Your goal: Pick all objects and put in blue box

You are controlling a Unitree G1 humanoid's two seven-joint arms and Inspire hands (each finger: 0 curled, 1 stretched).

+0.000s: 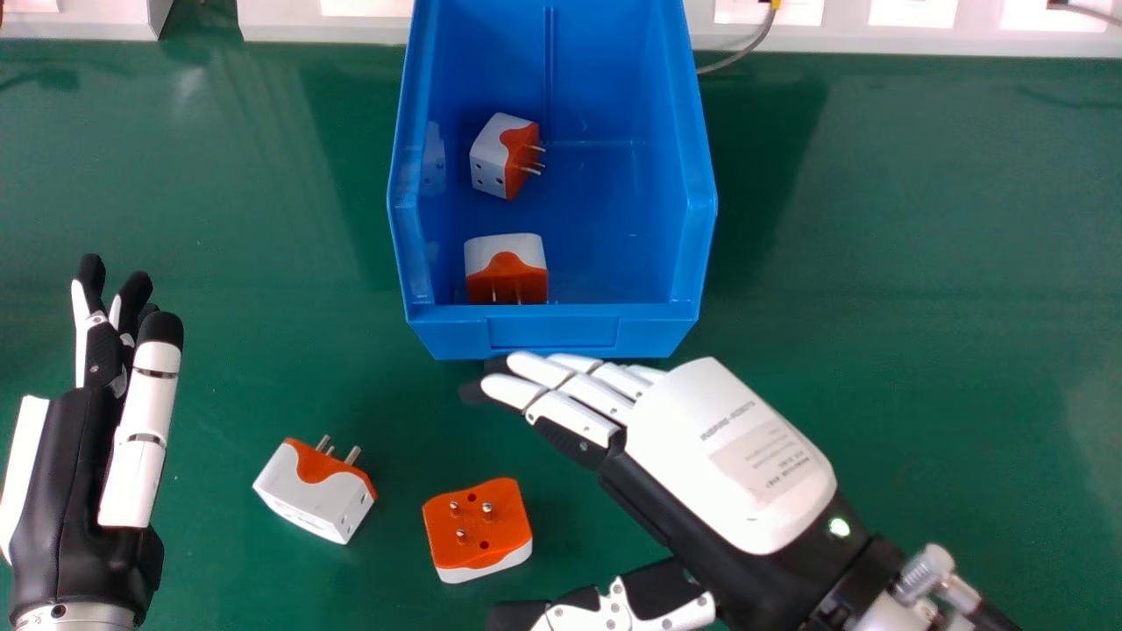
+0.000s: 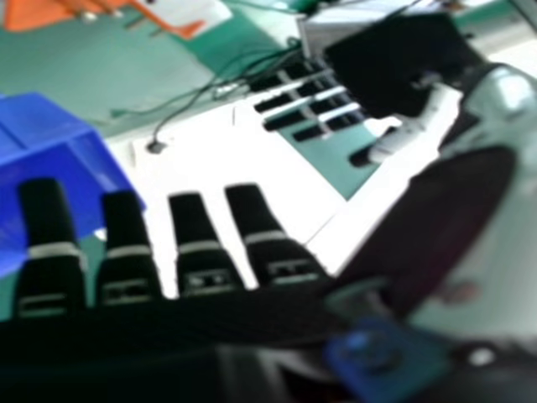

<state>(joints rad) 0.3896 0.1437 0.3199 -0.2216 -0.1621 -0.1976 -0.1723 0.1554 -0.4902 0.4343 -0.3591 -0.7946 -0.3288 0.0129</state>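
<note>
The head view shows four orange-and-white plug adapters. Two lie inside the blue box (image 1: pixel 552 331), which stands near the far edge of the worktop (image 1: pixel 947 263): the farther adapter (image 1: pixel 504 158) by the box's left wall, the nearer adapter (image 1: pixel 507 263) close behind its near wall, which hides part of it. On the worktop, the left loose adapter (image 1: pixel 307 499) has its pins towards the far edge; the right loose adapter (image 1: pixel 478 530) has its pins upright.

The right hand (image 1: pixel 727 456) is released and empty, fingers extended just before the box's near wall, to the right of the loose adapters. The left hand (image 1: pixel 79 491), towards the worktop's left side, is also empty with fingers extended.

In the right hand view, the right hand's (image 2: pixel 201 252) fingers are straight and spread. Beyond them are the box's outside, the left hand, dark cables (image 2: pixel 243 63) and part of an adapter with metal pins; which adapter, I cannot tell. A grey cable (image 1: pixel 745 48) runs just beside the box's far right side.
</note>
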